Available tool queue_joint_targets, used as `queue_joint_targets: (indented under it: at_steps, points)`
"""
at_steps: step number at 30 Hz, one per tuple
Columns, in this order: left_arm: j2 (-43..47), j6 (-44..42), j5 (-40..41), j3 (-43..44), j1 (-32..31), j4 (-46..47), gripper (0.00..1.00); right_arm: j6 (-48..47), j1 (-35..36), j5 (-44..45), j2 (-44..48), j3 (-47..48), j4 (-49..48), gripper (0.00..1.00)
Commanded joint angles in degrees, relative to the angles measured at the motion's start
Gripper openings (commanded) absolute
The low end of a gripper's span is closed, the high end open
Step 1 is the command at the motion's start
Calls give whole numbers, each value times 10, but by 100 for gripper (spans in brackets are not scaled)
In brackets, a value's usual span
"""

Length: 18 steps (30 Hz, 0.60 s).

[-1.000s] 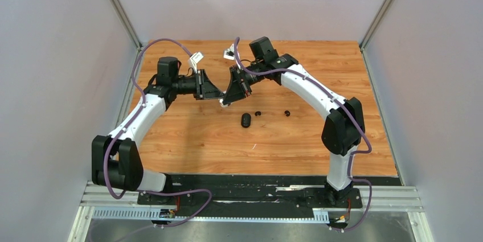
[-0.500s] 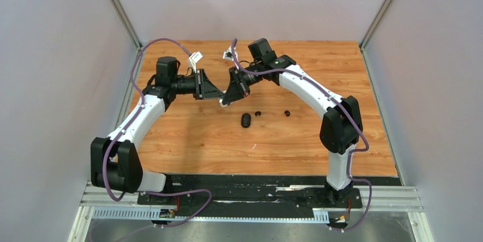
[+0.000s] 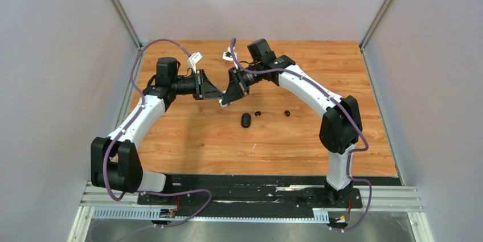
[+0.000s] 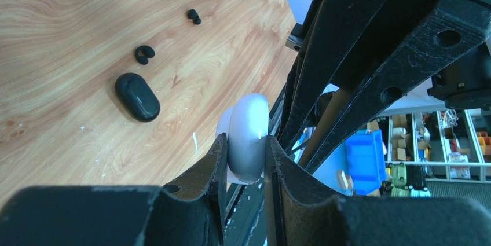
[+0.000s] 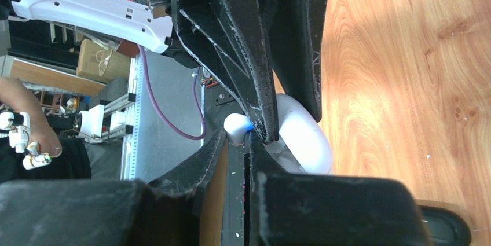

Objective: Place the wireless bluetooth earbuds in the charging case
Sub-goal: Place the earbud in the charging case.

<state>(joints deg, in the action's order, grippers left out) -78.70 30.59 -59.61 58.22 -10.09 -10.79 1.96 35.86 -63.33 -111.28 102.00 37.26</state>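
Note:
My left gripper [image 3: 218, 96] and right gripper [image 3: 225, 101] meet tip to tip above the table's middle back. The left gripper [image 4: 245, 142] is shut on a white charging case [image 4: 249, 121], held on edge. The right gripper [image 5: 238, 136] is shut on a small white earbud [image 5: 236, 125], right against that white case [image 5: 306, 139]. A black charging case [image 3: 245, 120] lies closed on the table, with two black earbuds [image 3: 257, 113] [image 3: 287, 113] to its right. They also show in the left wrist view: black case [image 4: 137, 96], earbuds [image 4: 144, 54] [image 4: 194, 16]. A second white earbud is not visible.
The wooden table [image 3: 353, 82] is walled by grey panels left, right and behind. A tiny white fleck [image 3: 254, 146] lies on the near middle. The left gripper's fingers [image 5: 231, 43] fill the top of the right wrist view.
The right arm has edged slightly left toward the left gripper. The objects on the table have not moved.

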Motion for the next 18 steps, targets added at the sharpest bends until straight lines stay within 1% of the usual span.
queue_joint_targets:
  at_steps: [1,3,12,18]
  points:
    - [24,7,-34,1,-4,31,0,30,-7,46,6,-5,-16,9]
    - [25,8,-35,1,-4,34,0,33,-8,56,7,-5,-13,10]
    - [27,10,-34,-3,-4,39,0,45,-9,90,14,11,0,19]
    - [26,12,-36,-4,-4,42,0,36,-14,118,10,45,28,21]
